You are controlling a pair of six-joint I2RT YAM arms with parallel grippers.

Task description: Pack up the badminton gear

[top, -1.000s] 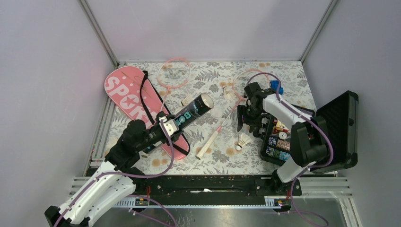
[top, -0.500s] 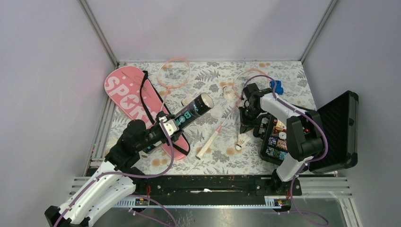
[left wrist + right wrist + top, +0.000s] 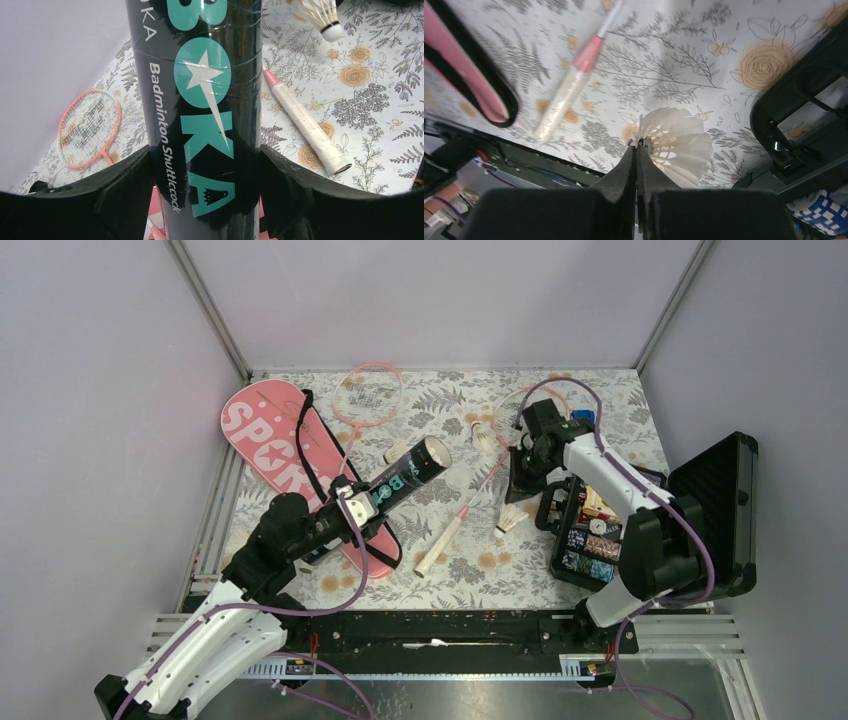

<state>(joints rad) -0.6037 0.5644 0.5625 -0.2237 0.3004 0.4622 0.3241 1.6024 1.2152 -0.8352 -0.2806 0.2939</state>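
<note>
Left tool (image 3: pixel 352 508), lower left of the top view: jaws spread wide and clamped on the black tube (image 3: pixel 405 476) around its middle. On the wrist camera I see both fingers (image 3: pixel 125 195) pressed against the tube's sides, teal print between them. The tube is tilted, mouth pointing to the upper right, and its gripped middle sits over the pink bag (image 3: pixel 285 465). The bag lies flat on the counter (image 3: pixel 460 580), running from upper left toward centre, with a black strap along it.

Just right of the tube lies a racket (image 3: pixel 445 532), cream handle nearest me, shaft running up and right under the right arm.

Right tool (image 3: pixel 515 495), centre right: jaws fully together, tips nipping the rim of a shuttlecock (image 3: pixel 511 522). The wrist camera shows the feather skirt just right of the closed tips. It is clear of the counter.

The black case (image 3: pixel 590 540) stands open immediately right of this tool, patterned rolls inside, crowding the wrist.

Farther back are loose shuttlecocks (image 3: pixel 483 430), one beside the tube's mouth. The second racket (image 3: pixel 368 395) has its head at the back edge. The blue toy (image 3: pixel 585 420) is partly hidden behind the right arm.
</note>
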